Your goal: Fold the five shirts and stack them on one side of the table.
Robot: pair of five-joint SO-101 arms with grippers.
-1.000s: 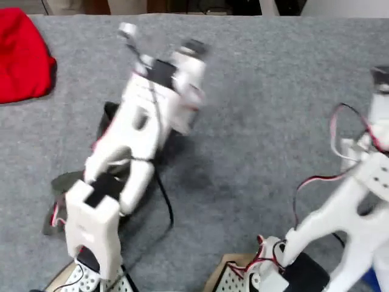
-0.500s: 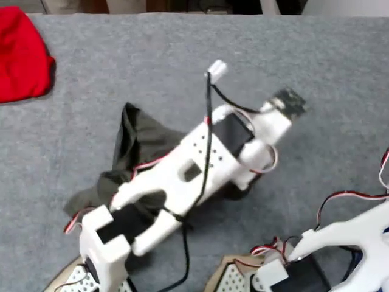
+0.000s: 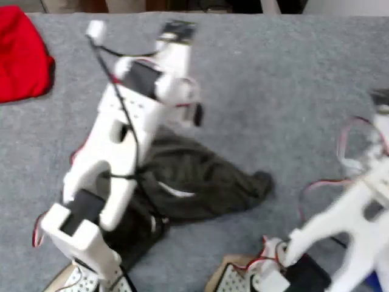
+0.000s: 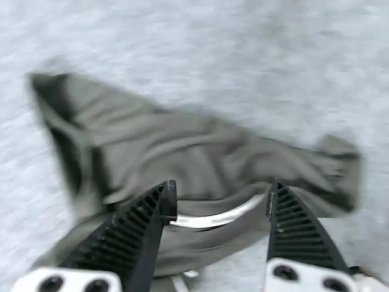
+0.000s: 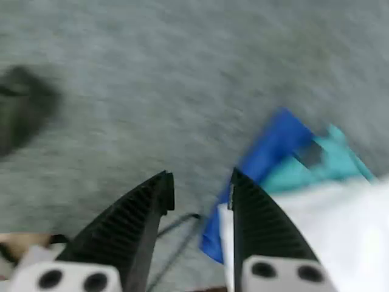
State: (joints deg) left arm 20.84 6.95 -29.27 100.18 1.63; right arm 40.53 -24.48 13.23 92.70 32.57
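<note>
A dark olive shirt (image 3: 200, 179) lies crumpled on the grey table (image 3: 285, 73), a pale strip showing in its folds. My left arm (image 3: 130, 115) rises over the shirt's left part. The left gripper (image 4: 222, 198) hangs open above the shirt (image 4: 182, 152) with nothing between its fingers. A red shirt (image 3: 21, 55) sits bunched at the far left corner. My right arm (image 3: 349, 213) stands at the near right. The right gripper (image 5: 199, 194) is open and empty over bare cloth, with a dark corner of the olive shirt (image 5: 18, 103) off to one side.
A blue and teal object (image 5: 292, 152) lies close to the right gripper. The arm bases and their red and black cables (image 3: 261, 258) sit at the near edge. Bare grey tabletop stretches across the far middle and right.
The left arm swung right with the olive shirt, then back up and left, leaving the shirt spread farther right on the table. The right arm shifted at the right edge.
</note>
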